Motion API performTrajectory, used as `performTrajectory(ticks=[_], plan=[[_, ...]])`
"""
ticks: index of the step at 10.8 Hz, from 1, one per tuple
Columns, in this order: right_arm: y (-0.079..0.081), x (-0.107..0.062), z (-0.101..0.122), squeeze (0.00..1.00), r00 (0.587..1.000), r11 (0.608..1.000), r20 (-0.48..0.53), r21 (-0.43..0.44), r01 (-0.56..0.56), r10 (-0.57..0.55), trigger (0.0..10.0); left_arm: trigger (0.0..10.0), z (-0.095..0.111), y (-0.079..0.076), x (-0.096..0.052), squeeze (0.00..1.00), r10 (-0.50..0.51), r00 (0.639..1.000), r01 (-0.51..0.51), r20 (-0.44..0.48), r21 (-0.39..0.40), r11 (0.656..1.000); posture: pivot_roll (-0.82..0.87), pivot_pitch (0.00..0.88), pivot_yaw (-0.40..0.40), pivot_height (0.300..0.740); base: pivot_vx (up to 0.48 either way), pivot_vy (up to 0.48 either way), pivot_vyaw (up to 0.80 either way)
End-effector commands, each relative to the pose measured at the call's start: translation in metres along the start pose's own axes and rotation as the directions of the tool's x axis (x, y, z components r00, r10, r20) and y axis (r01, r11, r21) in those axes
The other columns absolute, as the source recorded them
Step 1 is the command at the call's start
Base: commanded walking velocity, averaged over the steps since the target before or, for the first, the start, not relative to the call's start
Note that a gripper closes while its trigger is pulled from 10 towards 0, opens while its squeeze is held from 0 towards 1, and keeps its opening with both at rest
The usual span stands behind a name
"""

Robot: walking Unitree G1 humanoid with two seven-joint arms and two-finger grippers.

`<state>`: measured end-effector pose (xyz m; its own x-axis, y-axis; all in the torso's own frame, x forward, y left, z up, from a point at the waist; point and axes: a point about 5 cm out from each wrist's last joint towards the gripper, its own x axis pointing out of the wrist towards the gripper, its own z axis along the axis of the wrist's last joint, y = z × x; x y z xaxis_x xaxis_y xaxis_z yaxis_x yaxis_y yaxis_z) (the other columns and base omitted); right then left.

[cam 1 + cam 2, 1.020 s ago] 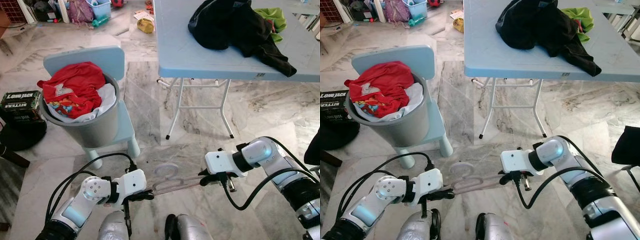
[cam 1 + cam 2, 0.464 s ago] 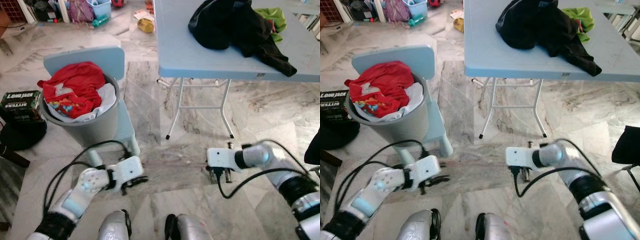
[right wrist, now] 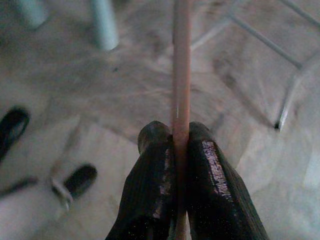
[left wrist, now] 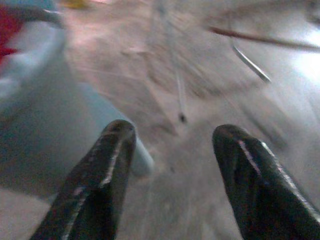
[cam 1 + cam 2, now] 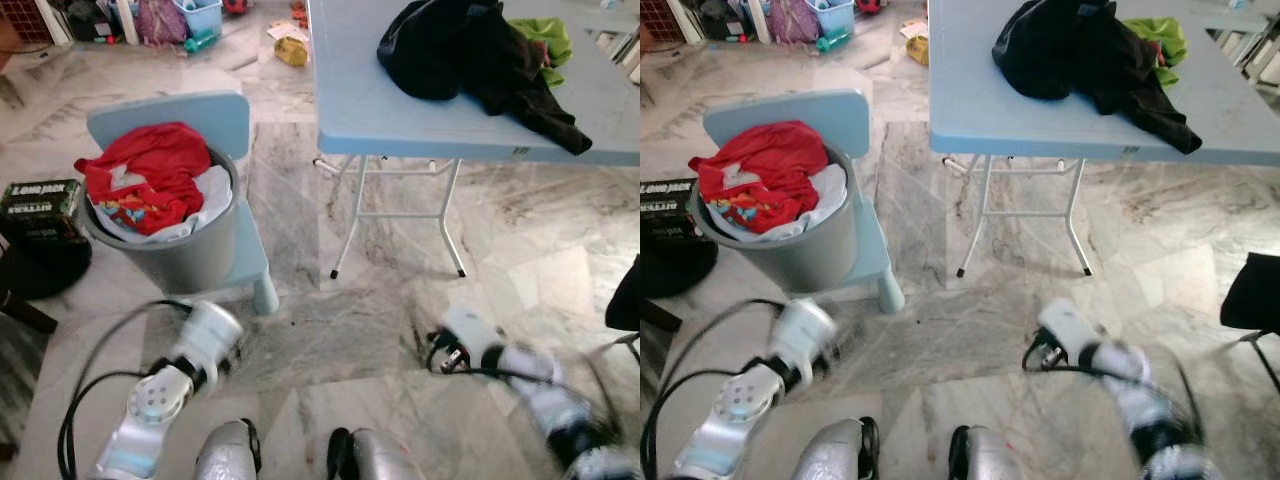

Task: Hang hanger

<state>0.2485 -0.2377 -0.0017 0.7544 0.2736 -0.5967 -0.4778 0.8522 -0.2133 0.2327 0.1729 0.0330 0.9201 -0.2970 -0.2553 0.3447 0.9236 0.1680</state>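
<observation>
Grey bucket (image 5: 185,255), blue chair (image 5: 215,125), folding table (image 5: 400,110)

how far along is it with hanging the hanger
Early. Done: the right gripper is shut on the hanger, a thin pink bar pinched between its fingers. In hand: both arms look blurred in the head views, and the left gripper is open with nothing between its fingers. Left: hanging it; no rail or hook is visible, only the blue table and laundry bucket.
</observation>
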Motion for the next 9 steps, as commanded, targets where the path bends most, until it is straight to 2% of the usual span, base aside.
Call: performTrajectory(ticks=[1, 2, 3, 4, 6, 8, 9], plan=[[0.002, -0.004, -0.006, 0.00, 0.994, 0.988, 0.016, 0.113, 0.101, -0.104, 0.0, 10.0, -0.002, 0.012, -0.005, 1.00, 0.129, 0.992, -0.128, 0.009, -0.069, 0.989, 0.08, 0.143, -0.100, 0.740, 0.000, 0.000, 0.00], [0.009, -0.005, -0.007, 0.00, 0.982, 0.957, 0.040, 0.235, 0.172, -0.186, 0.0, 10.0, 0.002, 0.017, -0.004, 1.00, 0.196, 0.980, -0.191, 0.030, -0.132, 0.973, 0.08, 0.140, -0.097, 0.740, 0.000, 0.000, 0.00], [0.011, -0.006, -0.007, 0.00, 0.974, 0.931, 0.046, 0.306, 0.198, -0.222, 0.0, 10.0, 0.005, 0.019, -0.002, 1.00, 0.207, 0.978, -0.201, 0.037, -0.138, 0.970, 0.08, 0.140, -0.097, 0.740, 0.000, 0.000, 0.00], [0.013, -0.006, -0.011, 0.00, 0.962, 0.883, 0.010, 0.400, 0.245, -0.272, 10.0, 10.0, 0.009, 0.017, 0.002, 0.00, 0.176, 0.983, -0.168, 0.050, -0.145, 0.975, 0.07, 0.140, -0.095, 0.740, 0.000, 0.000, 0.00], [0.012, -0.007, -0.007, 0.00, 0.945, 0.851, -0.011, 0.431, 0.300, -0.328, 10.0, 10.0, 0.016, 0.014, 0.007, 0.00, 0.172, 0.983, -0.157, 0.070, -0.178, 0.971, 0.06, 0.140, -0.090, 0.740, 0.000, 0.000, -0.66], [0.008, -0.006, -0.001, 0.00, 0.937, 0.843, -0.007, 0.435, 0.316, -0.348, 10.0, 10.0, 0.019, 0.011, 0.008, 0.00, 0.128, 0.988, -0.111, 0.087, -0.184, 0.977, 0.06, 0.140, -0.090, 0.740, 0.000, 0.000, -0.80], [0.007, -0.006, 0.001, 0.00, 0.933, 0.836, -0.009, 0.440, 0.328, -0.361, 10.0, 10.0, 0.019, 0.011, 0.009, 0.00, 0.121, 0.988, -0.102, 0.091, -0.193, 0.976, 0.06, 0.139, -0.090, 0.740, 0.326, 0.000, -0.80]])
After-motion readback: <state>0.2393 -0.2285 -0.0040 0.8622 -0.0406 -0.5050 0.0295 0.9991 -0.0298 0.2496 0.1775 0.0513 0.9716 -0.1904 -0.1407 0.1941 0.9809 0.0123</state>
